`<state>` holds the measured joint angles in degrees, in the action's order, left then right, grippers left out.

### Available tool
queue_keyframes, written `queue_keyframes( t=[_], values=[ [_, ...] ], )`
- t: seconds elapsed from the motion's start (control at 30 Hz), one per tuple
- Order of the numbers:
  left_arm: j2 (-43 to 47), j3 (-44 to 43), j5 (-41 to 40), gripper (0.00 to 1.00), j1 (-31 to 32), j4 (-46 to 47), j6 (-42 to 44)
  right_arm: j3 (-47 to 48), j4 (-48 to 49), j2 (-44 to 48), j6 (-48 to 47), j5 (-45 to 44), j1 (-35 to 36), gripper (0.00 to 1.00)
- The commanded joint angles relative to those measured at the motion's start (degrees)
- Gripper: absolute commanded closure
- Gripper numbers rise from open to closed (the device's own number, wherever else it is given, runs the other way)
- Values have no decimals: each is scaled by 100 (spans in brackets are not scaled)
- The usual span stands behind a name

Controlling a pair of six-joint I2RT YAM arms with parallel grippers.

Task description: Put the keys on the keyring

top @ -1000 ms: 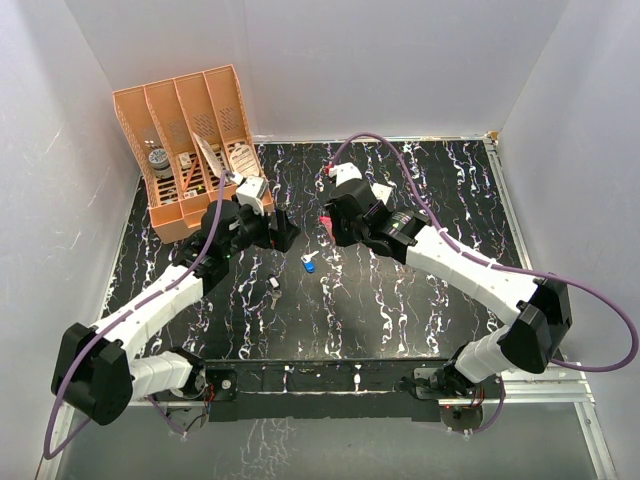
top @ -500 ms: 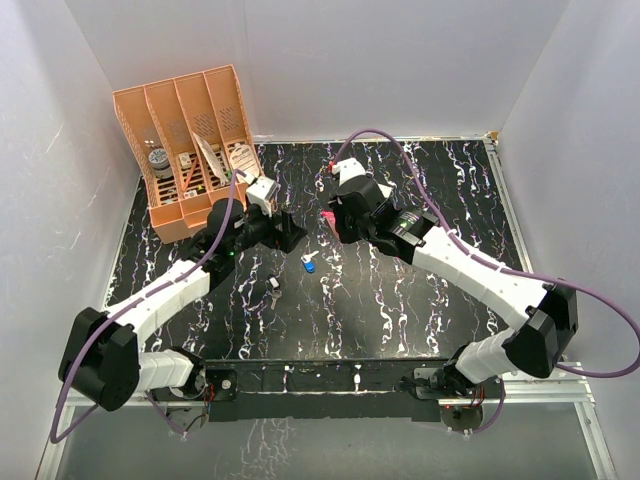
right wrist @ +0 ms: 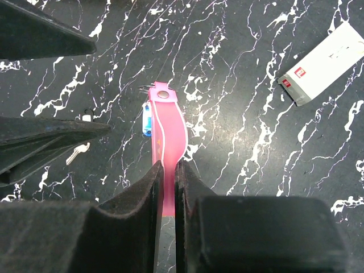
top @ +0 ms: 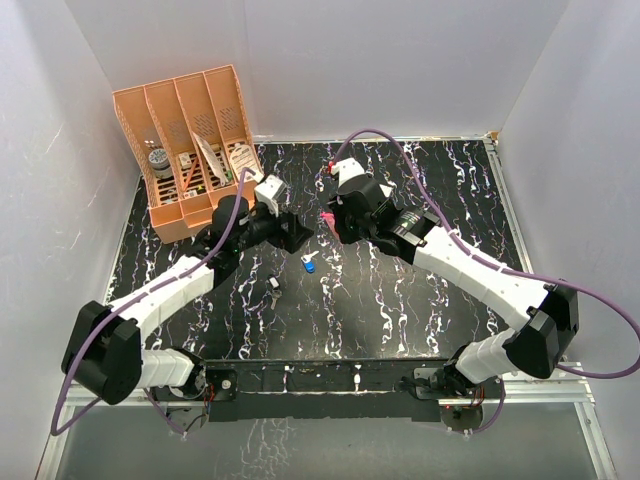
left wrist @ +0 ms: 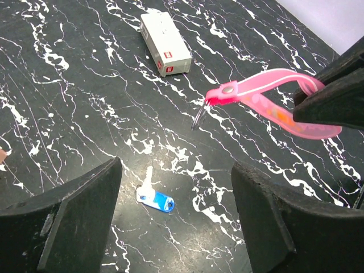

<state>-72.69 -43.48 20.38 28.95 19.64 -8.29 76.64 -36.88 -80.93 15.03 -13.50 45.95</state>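
Note:
My right gripper [top: 333,220] is shut on the pink-red strap [right wrist: 168,128] of the keyring and holds it above the table, seen end-on between its fingers [right wrist: 169,165]. In the left wrist view the strap [left wrist: 267,94] hangs with the small silver ring [left wrist: 199,117] at its free end. My left gripper [top: 293,233] is open and empty [left wrist: 176,168], close to the left of the strap. The blue-headed key [top: 309,264] lies on the table below both grippers [left wrist: 154,198]. The dark-headed key [top: 273,286] lies further left and nearer.
A white box [left wrist: 166,44] lies on the black marbled table beyond the strap, and also shows in the right wrist view [right wrist: 324,56]. An orange slotted organizer [top: 185,150] with small items stands at the back left. White walls close in three sides.
My left gripper has moved right, closer to the strap held by the right gripper. The right gripper has shifted slightly with the strap. The keys have not moved.

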Motion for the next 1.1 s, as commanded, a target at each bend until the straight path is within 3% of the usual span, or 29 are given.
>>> queue_keyframes(
  t=[0.0,0.27,0.6,0.73,1.07],
  values=[
    [-83,-399,-131,24,126,-24,307,358,217,113,-79,130,-34,91],
    [-435,-698,-380,25,355,-25,586,388,154,108,-77,252,-34,91],
    [-545,-710,-482,43,462,161,713,354,167,197,-72,326,-34,92],
    [-541,-645,-491,51,476,338,686,318,173,230,-79,307,-34,92],
    [-537,-596,-461,88,480,383,692,278,156,270,-55,232,-34,92]
  ],
)
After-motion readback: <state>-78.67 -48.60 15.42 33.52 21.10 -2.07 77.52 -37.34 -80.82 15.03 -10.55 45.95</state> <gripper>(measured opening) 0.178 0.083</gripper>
